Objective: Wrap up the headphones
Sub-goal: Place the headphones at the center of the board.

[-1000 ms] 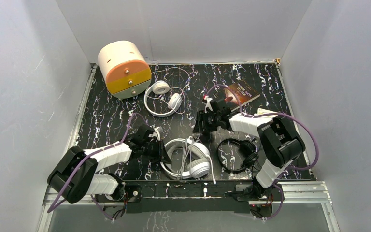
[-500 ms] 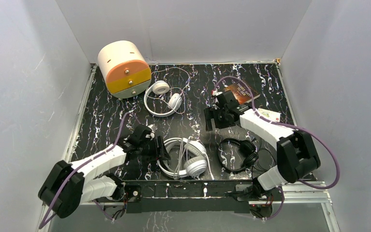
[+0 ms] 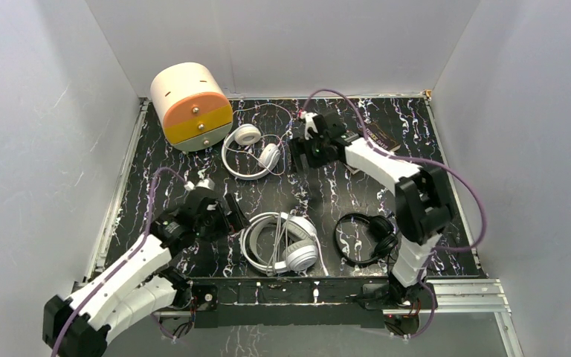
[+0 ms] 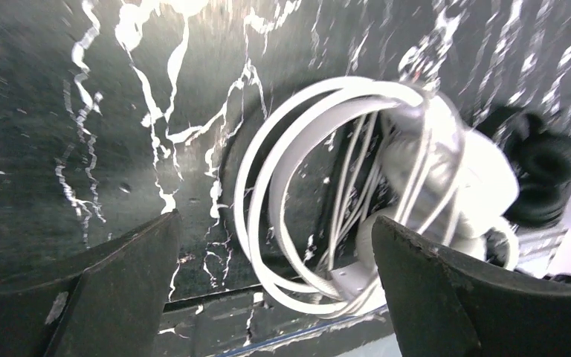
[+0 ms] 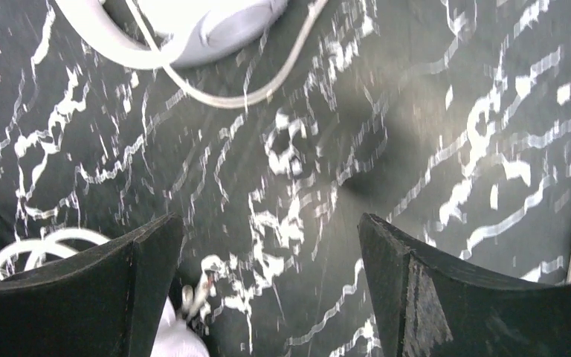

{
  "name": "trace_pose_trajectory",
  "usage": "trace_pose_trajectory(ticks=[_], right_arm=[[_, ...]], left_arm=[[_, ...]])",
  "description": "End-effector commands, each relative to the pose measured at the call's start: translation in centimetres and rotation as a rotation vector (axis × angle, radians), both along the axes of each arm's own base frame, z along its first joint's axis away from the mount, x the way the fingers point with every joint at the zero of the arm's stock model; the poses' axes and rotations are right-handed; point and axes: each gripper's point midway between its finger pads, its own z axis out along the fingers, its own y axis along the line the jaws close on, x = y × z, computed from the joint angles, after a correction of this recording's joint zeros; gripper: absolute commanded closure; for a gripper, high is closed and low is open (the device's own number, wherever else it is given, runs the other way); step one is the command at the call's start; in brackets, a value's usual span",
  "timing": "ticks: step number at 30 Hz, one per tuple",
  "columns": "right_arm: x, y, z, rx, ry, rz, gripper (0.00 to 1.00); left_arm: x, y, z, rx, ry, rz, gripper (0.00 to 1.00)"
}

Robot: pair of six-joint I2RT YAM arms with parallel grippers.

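The headphones nearest the arms, a big white pair [image 3: 281, 243], are lying at the near edge of the black marbled table [image 3: 156, 175], about midway between the two arm bases. Their cord is running in several strands across the band and the ear cups. Just to the left, the left end effector [image 4: 275, 219] is hovering low with its fingers [image 4: 111, 290] spread wide apart, gripping nothing. In the left wrist view the white band is showing beyond the gap between them. To the right of the big pair, and apart from it, a small black pair [image 3: 368, 236] is lying flat.

Farther back, left of centre, a slim white pair [image 3: 251, 151] is lying with its cord looping loosely toward the far wall. The right end effector [image 5: 269, 219] is hanging just right of that pair, fingers [image 5: 446, 297] wide apart over bare table, holding nothing.

At the far left a round cream box [image 3: 191, 106] with an orange and yellow front is sitting. At the far right a book [image 3: 381, 137] is lying partly under the right arm.
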Motion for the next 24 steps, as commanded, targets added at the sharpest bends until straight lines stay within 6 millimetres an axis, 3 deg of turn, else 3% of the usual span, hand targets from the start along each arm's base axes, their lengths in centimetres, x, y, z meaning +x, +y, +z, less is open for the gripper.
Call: trace_pose_trajectory(ticks=[1, 5, 10, 15, 21, 24], right_arm=[[5.1, 5.0, 3.5, 0.102, -0.122, 0.056, 0.05], [8.1, 7.7, 3.6, 0.194, -0.032, -0.120, 0.01], [10.4, 10.0, 1.6, 0.244, 0.041, -0.326, 0.01], [10.2, 10.8, -1.9, 0.116, 0.086, -0.452, 0.01], [9.0, 10.1, -5.4, -0.005, 0.093, -0.576, 0.02], [8.8, 10.1, -6.4, -0.009, 0.113, -0.628, 0.13]], left_arm=[[2.1, 3.9, 5.1, 0.105, -0.166, 0.169, 0.02], [3.6, 3.9, 8.6, 0.095, -0.247, 0.199, 0.02], [4.2, 2.8, 9.0, 0.064, -0.247, 0.181, 0.02], [3.4, 2.7, 8.4, 0.031, -0.227, 0.181, 0.02], [2.6, 3.5, 10.0, -0.016, -0.289, 0.204, 0.02], [2.7, 3.8, 11.4, -0.020, -0.318, 0.215, 0.02]])
